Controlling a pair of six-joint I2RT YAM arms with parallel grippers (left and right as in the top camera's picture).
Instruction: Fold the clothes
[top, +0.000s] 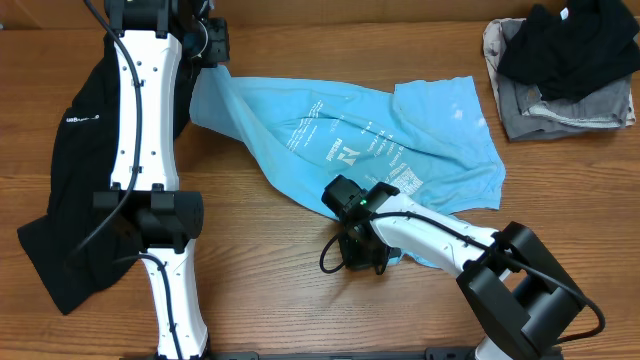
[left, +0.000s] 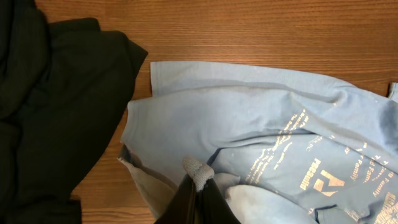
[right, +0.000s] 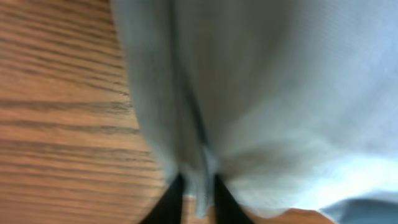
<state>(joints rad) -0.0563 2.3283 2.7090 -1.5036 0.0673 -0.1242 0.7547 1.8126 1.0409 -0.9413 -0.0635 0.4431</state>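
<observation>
Wooden table (top: 270, 310), blue T-shirt (top: 400, 130) pinched in left pincer (left: 198, 182) and right pincer (right: 198, 194)

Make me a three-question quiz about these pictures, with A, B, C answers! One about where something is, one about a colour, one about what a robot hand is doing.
1. Where is the pile of black and grey clothes in the overhead view?
A) top right
B) bottom left
C) in the middle

2. What colour is the writing on the blue T-shirt?
A) red
B) black
C) white

3. What is the right gripper doing?
A) hanging open in the air
B) pinching the blue T-shirt
C) holding a spoon

Answers:
1 A: the pile lies at the view's top right.
2 C: white print shows on the blue fabric.
3 B: the right wrist view shows blue fabric caught between its fingers.
</observation>
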